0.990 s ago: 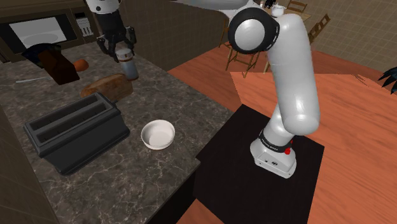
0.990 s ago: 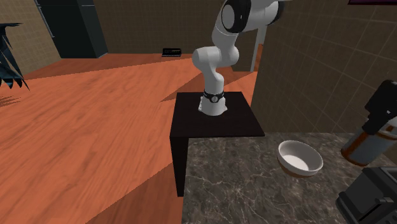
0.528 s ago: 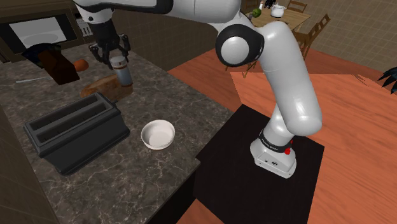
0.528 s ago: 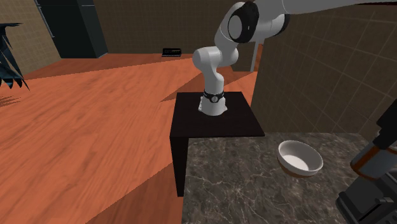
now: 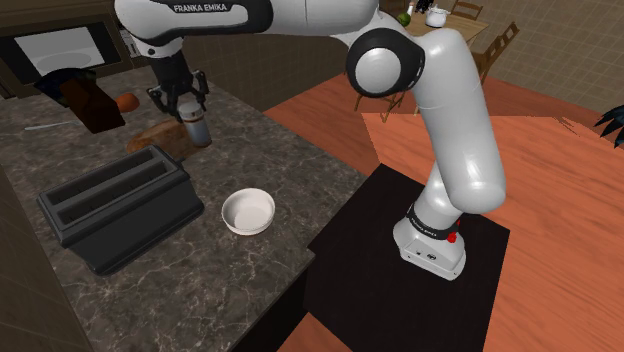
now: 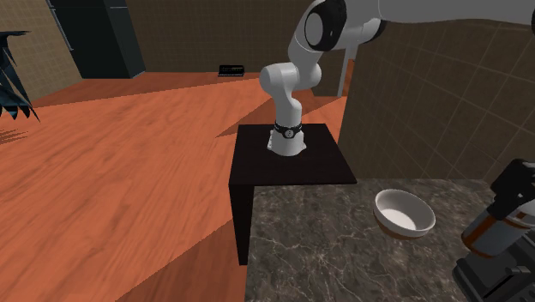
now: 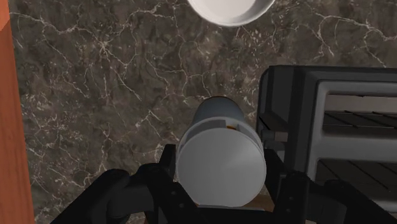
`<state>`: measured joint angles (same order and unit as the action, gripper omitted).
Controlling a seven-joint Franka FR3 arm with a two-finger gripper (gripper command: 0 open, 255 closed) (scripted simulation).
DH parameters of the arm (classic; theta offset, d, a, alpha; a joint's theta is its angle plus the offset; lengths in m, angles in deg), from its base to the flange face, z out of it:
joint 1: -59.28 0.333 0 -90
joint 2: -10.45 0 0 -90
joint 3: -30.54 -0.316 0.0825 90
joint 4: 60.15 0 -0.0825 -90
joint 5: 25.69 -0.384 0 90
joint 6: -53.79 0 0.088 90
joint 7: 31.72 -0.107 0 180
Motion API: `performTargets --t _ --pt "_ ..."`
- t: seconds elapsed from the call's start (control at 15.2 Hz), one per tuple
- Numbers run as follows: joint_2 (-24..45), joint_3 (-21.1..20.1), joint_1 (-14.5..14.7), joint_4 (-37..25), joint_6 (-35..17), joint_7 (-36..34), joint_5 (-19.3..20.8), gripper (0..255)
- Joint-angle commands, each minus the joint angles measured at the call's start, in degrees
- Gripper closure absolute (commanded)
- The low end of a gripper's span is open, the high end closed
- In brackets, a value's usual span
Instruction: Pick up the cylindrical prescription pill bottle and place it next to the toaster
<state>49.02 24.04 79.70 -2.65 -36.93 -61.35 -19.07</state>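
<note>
Two black fingers [image 7: 167,172] of the hand [image 7: 221,168] clasp the pill bottle [image 7: 219,149] by its sides, pale cap facing up toward the wrist. Just beside the hand stands the dark toaster [image 7: 337,121]; beyond the fingertips a white bowl [image 7: 232,9] rests on the marbled table [image 7: 95,95].

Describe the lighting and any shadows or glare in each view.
Shoulder view: dim, even light on the counter, a soft sheen on the white arm, the bowl the brightest thing. Second exterior view: lighter and darker bands slant across the floor. Wrist view: the pill bottle, clasped in the gripper, shows a flat grey lid with no glare.
</note>
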Motion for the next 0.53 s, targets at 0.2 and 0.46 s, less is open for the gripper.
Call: performTargets --t 0.2,0.46 --pt "-0.7 0.0 -0.3 5.2 -4.5 -0.3 0.0 255" --pt "-0.7 0.0 -0.4 8.3 -7.6 -0.5 0.0 255"
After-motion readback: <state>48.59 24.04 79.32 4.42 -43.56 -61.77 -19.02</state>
